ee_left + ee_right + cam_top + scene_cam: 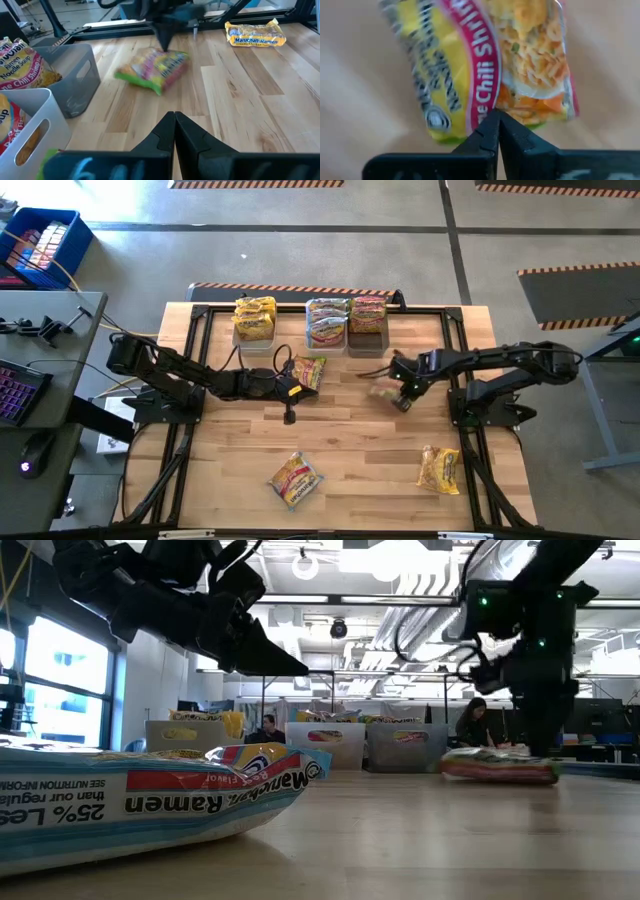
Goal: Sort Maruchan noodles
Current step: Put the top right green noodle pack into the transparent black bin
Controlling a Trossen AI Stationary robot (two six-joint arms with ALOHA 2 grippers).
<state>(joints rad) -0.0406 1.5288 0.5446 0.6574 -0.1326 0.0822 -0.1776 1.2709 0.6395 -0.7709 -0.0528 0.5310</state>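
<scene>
A Lime Chili Shrimp Maruchan packet point(485, 65), yellow with a pink band, lies under my right gripper point(496, 117), right of the table's middle point(383, 392); that gripper is shut on it. My left gripper point(174, 117) is shut and raised above the table's middle point(293, 392). A green-edged packet point(309, 370) shows just beyond it on the far side; touching or apart, I cannot tell. Two more packets lie flat near the near edge, one point(296, 480) in the middle and one point(439, 469) to the right. My right gripper comes from above, pointing down, and is shut at one short end of the packet, by its green edge point(470, 136). The fingertips point(490, 125) cover the exact place of contact. The rest of the packet lies low on the table point(495, 766).
Three bins stand along the far edge, each holding packets: left point(254, 332), middle point(327, 338), right point(368, 340). A black frame point(462, 370) borders the wooden top. The big packet point(150, 800) fills the low view's near left. People sit in the room behind.
</scene>
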